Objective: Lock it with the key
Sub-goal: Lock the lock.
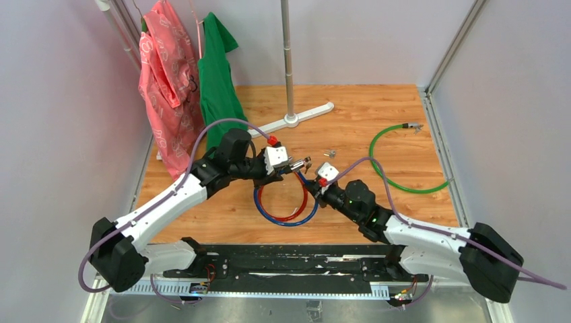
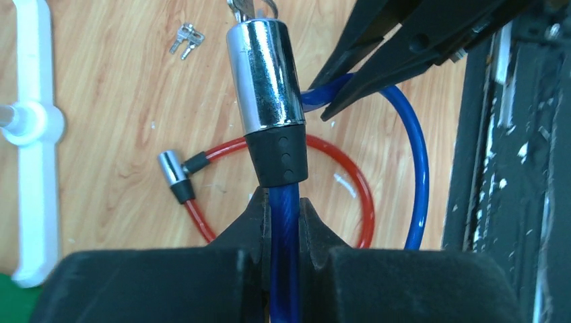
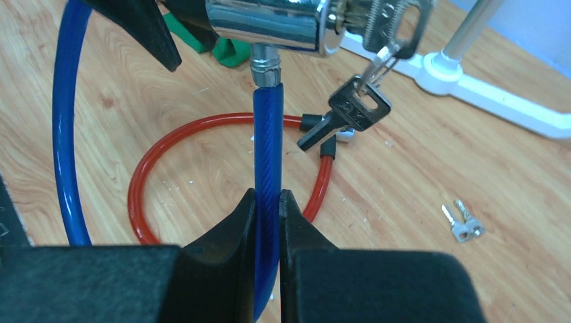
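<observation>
So, both arms meet over the middle of the wooden counter [image 1: 377, 114]. Our left hand [image 2: 279, 202] is pressed together on the blue cable [image 2: 419, 155], pinching it just below the black collar [image 2: 278, 155] of the chrome lock cylinder [image 2: 264, 74], which it holds off the wood. Our right hand [image 3: 267, 198] pinches the same cable near its other end, just short of the metal ferrule [image 3: 264, 67]. That ferrule meets the side of the cylinder; we cannot tell whether it is seated inside.

The key [image 3: 387, 20] sits in the cylinder's end face, on the side towards the right arm, with only its head showing. A second key [image 3: 350, 111] hangs from it on a small ring [image 3: 380, 64], free in the air.

Beneath the hands, a red cable [image 3: 323, 182] lies on the counter as a closed loop. A pair of loose keys [image 2: 186, 38] lies on the wood just beyond the hands, apart from both cables. Farther off stands the white stand base [image 2: 30, 121], and a green cable [image 1: 372, 151] curls on the right.
</observation>
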Available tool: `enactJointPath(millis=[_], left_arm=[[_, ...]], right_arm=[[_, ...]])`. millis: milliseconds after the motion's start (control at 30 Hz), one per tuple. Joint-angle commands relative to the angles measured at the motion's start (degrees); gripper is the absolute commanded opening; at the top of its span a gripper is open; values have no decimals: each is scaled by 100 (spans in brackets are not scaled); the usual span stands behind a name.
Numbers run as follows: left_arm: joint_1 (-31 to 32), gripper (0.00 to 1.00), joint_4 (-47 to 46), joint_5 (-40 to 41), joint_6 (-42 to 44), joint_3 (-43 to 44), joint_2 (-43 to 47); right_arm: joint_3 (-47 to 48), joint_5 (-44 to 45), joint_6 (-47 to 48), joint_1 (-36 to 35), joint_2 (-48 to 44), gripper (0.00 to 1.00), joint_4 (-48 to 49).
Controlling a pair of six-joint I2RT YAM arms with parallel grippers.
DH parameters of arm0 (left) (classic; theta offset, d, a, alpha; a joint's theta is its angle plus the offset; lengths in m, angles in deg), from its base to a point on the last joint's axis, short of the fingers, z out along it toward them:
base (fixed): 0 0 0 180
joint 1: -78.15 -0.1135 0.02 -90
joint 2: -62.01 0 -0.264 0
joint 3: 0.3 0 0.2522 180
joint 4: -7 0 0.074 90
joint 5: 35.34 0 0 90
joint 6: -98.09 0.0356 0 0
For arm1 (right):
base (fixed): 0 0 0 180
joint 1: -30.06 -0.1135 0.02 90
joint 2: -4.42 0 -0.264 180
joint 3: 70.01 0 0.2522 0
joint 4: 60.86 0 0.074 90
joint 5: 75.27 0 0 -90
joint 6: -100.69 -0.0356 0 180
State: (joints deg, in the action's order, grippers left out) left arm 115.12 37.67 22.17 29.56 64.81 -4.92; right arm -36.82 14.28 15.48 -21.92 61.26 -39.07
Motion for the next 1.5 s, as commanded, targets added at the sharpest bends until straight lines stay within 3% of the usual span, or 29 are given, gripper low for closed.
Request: enactJointPath(millis=[0,200,400,567,733,867,1033,1100,1233,1467], left_arm=[[126,0,1455,-231,1838,611,2],[126,0,1632,209,2391,1006,-53],[105,0,1622,589,2897,937,-236],[-45,0,1443,532,2639,537,-322],[-67,0,1185,505,2308,175,-205],[-52,0,1027,216,2125,-95,-139],[-8,0,1171,276,2061,-17,-150],[11,0,1243,269,1981,-64,-153],[22,0,1185,329,1929,-101,-179],[18,0,1253,473,2260,-10,-231]], right_arm=[[123,-6,1086,-268,623,0,1897],[752,205,1803,-267,1955,0,2862],[713,355,2191,-264,3432,0,5090],[612,261,2012,-332,3657,0,5159],[409,137,2035,-379,3376,0,4518],[242,134,2143,-410,3813,0,5120],[276,-11,2227,-590,3702,0,4863],[242,-16,2125,-634,3531,4,4601],[158,-40,1956,-637,3181,22,4223],[150,26,1875,-637,2941,30,3961]])
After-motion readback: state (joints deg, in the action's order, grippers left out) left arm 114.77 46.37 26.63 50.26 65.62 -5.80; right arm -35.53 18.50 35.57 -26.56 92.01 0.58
